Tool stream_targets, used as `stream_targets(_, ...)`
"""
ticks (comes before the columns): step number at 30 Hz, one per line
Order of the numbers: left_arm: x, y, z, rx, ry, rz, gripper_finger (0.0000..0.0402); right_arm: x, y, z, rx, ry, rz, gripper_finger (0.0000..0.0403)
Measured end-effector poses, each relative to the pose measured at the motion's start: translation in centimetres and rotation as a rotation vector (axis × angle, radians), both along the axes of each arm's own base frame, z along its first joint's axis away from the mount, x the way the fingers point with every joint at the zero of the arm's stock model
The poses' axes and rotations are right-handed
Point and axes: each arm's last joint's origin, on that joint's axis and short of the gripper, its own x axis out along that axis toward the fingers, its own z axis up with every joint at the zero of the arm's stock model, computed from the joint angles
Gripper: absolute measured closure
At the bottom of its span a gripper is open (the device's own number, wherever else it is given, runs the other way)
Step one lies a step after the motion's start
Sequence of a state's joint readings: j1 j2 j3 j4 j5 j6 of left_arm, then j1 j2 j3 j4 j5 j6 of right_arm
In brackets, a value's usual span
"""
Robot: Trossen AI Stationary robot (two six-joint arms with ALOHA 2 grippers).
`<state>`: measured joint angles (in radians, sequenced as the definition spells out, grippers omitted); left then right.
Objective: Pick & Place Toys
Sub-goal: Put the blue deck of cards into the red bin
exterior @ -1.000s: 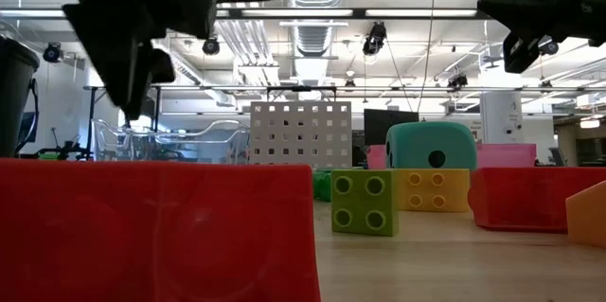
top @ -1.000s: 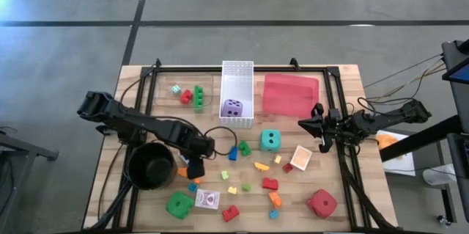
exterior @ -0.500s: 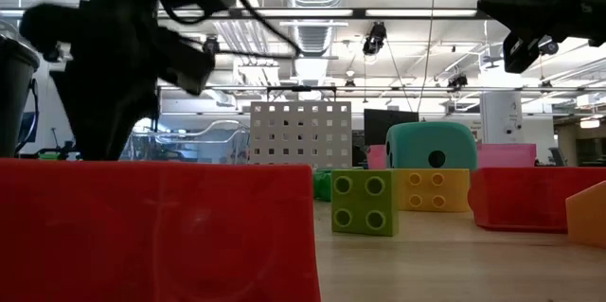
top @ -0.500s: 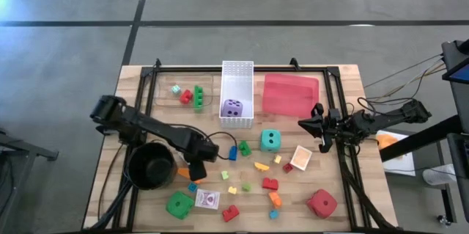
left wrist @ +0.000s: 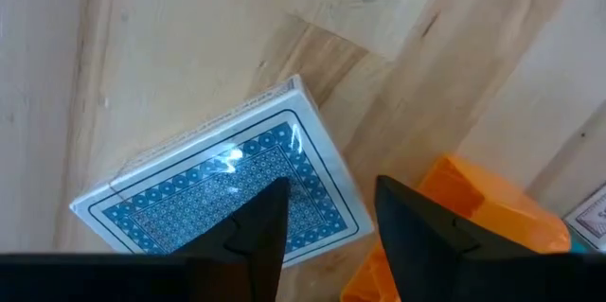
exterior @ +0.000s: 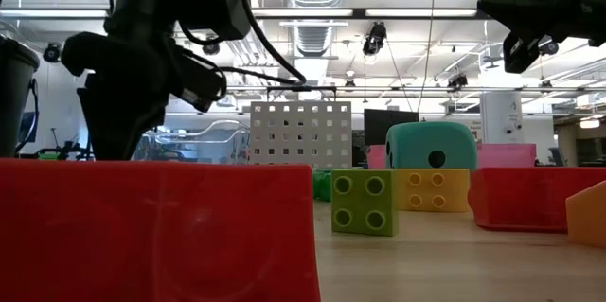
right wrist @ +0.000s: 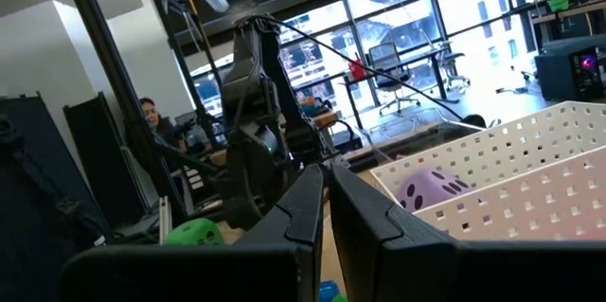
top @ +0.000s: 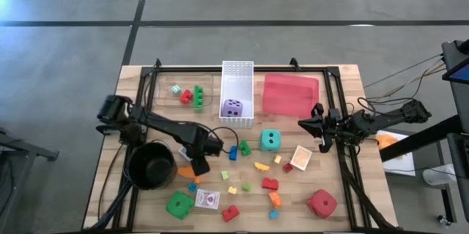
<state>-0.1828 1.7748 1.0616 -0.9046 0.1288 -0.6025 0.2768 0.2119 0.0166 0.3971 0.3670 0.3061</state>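
Observation:
My left gripper (top: 198, 164) is open and low over the table beside the black pot. In the left wrist view its fingers (left wrist: 270, 212) stand over one edge of a blue-patterned card pack (left wrist: 204, 188) lying flat on the wood, with an orange brick (left wrist: 473, 207) beside it. I cannot tell whether they touch the pack. My right gripper (top: 314, 125) is shut and empty, held above the table's right side. A purple die (top: 232, 107) sits in the white basket. The teal die (top: 270, 140), green die (top: 179, 205) and red die (top: 322, 202) rest on the table.
The black pot (top: 150, 166) stands just left of my left gripper. The white basket (top: 237, 69) and the red tray (top: 289, 94) are at the back. Small bricks and two card packs (top: 207, 199) (top: 301, 158) are scattered over the near middle. A large red brick (exterior: 151, 231) fills the low view's foreground.
My left gripper has gone down toward the table, coming low over the blue card pack beside the pot. My right arm has kept still.

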Motion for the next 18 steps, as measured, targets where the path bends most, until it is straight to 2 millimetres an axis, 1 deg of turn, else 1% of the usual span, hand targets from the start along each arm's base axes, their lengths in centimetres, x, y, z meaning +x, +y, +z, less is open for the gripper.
stream_targets(8,1.6,1.5,0.1,0.038,-0.146,-0.004,0.0237,0.0,0.0,0.0,0.000,0.000,-0.001,0.0382)
stream_targets(12,1.8,1.9,0.2,0.031,-0.166,-0.017,0.0237,0.0,0.0,0.0,0.000,0.000,0.000,0.0382)
stream_targets(15,2.1,1.9,0.6,0.032,-0.189,-0.082,0.0237,0.0,0.0,0.0,0.000,0.000,0.000,0.0382)
stream_targets(18,2.8,1.5,1.5,0.032,-0.225,-0.165,0.0237,0.0,0.0,0.0,0.000,0.000,-0.001,0.0382)
